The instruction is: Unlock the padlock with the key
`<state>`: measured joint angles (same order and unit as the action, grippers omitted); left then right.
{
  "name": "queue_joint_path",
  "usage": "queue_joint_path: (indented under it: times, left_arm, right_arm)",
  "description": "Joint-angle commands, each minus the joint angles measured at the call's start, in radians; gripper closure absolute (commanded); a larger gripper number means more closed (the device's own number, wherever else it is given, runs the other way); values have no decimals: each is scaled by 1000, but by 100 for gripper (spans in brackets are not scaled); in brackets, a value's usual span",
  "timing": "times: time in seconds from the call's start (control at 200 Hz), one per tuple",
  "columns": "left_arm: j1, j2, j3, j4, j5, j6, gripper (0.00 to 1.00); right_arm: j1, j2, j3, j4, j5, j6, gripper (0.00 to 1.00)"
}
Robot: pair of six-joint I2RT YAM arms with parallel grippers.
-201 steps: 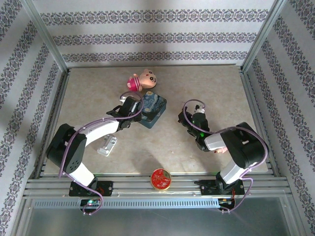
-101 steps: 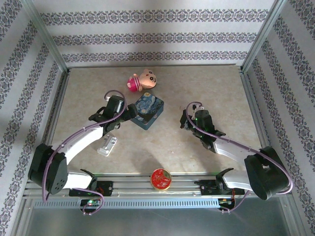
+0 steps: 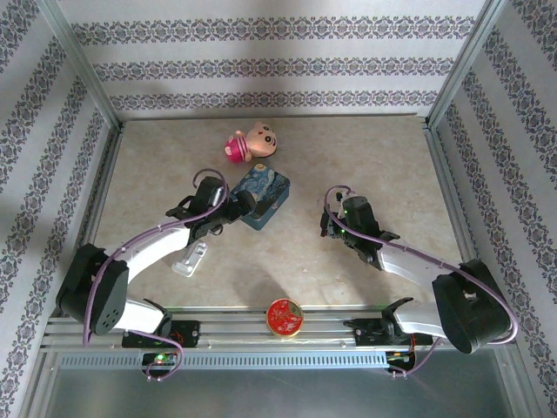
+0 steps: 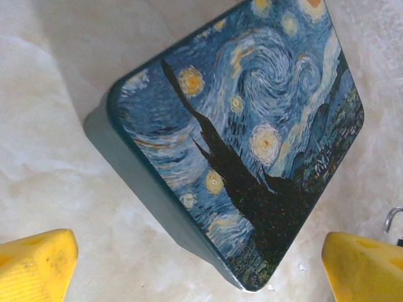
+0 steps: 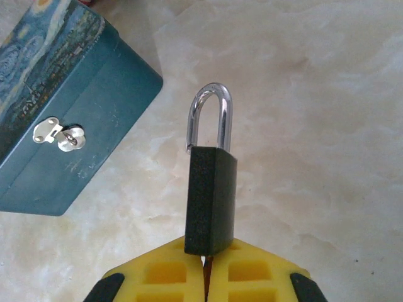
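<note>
The padlock (image 5: 211,198), black-bodied, stands upright at the tips of my right gripper's (image 5: 204,258) yellow pads, which are shut just under its lower end. Its silvery shackle (image 5: 209,119) has the left leg lifted clear of the body. A thin pale sliver shows between the pads under the lock; I cannot tell if it is the key. In the top view the right gripper (image 3: 329,223) sits right of the blue painted tin (image 3: 264,196). My left gripper (image 4: 201,274) hangs open over the tin's lid (image 4: 252,132), its yellow fingertips (image 4: 34,267) wide apart on either side of the tin's near corner.
A small silver clasp (image 5: 60,135) sits on the tin's side wall facing the right gripper. A pink toy (image 3: 248,142) lies behind the tin, a whitish-silver block (image 3: 190,258) under the left arm, and a round red tin (image 3: 285,317) at the front rail.
The left gripper drew back to the left of the tin, then came right over it again. The right arm stretched out low and shifted slightly toward the front, still holding the padlock.
</note>
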<state>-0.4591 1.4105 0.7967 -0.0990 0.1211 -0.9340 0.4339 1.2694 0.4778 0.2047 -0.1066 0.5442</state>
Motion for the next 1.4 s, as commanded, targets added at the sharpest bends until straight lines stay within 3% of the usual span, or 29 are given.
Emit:
queue_joint_path:
  times: [0.0,0.245,0.51,1.079,1.394]
  left_arm:
    - [-10,32,10,69,26,-32,1]
    - [4,143,78,102,6,7,2]
    - [54,255,152,182,30,62,15]
    - [122,471,374,260,149,119,17]
    - [142,484,413,257,164,121,16]
  right_arm:
    - [-6,14,35,10,-13,-29,100]
    - [-8,45,48,22,-46,-61,100]
    - [-14,93,69,7,-70,-88,100]
    - [-30,161,84,22,-76,-96,100]
    - [-67,196,97,19,-41,-58,100]
